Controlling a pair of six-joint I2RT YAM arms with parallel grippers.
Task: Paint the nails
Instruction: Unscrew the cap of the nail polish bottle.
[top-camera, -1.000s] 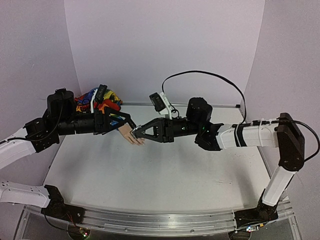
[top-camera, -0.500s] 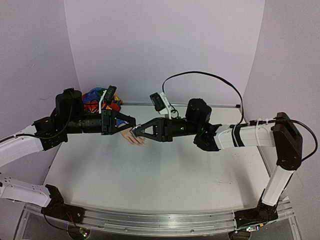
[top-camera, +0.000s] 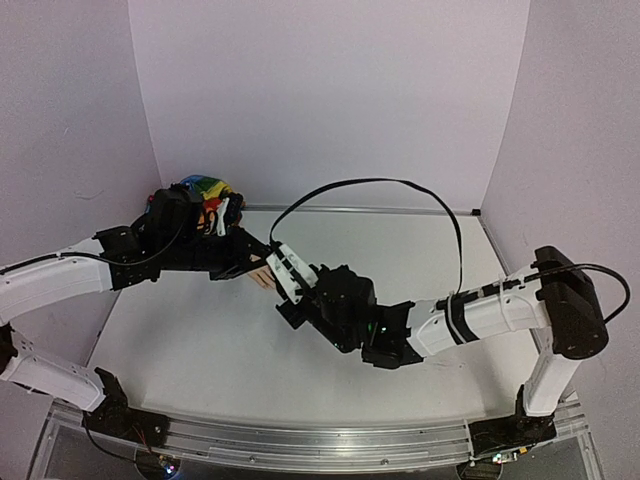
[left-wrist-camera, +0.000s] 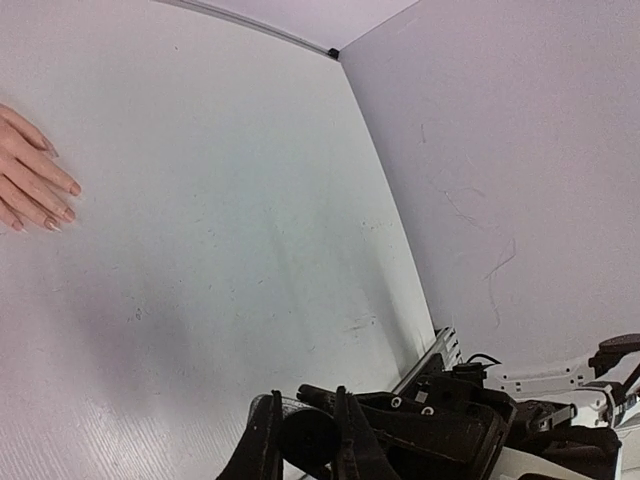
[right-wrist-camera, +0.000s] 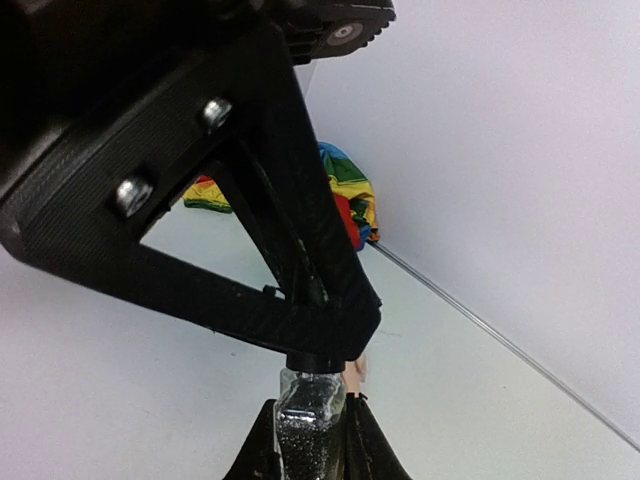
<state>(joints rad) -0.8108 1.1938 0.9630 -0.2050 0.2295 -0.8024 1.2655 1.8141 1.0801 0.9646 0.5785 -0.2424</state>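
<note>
1. L claw: pressed together, pinching the black cap of a small bottle. Seen best from R wrist cam.
2. R claw: pinching the bottle's lower body from both sides. Glass is clear w/ dark glittery stuff inside, and the bottle is upright in that view.
3. So both my claws meet on the same bottle, L on top, R below, held above the counter.
4. Fake hand: flat on the counter, palm down, fingers together, apart from both claws in L wrist cam.
5. Nails: at the fingertips, a bit darker pink than the skin. Painted or not, can't tell.
6. Top cam: hand sits left of centre on the counter, mostly hidden under my L claw, just beside R wrist.
7. Rainbow sleeve: bunched behind the hand, near the back wall.
</note>
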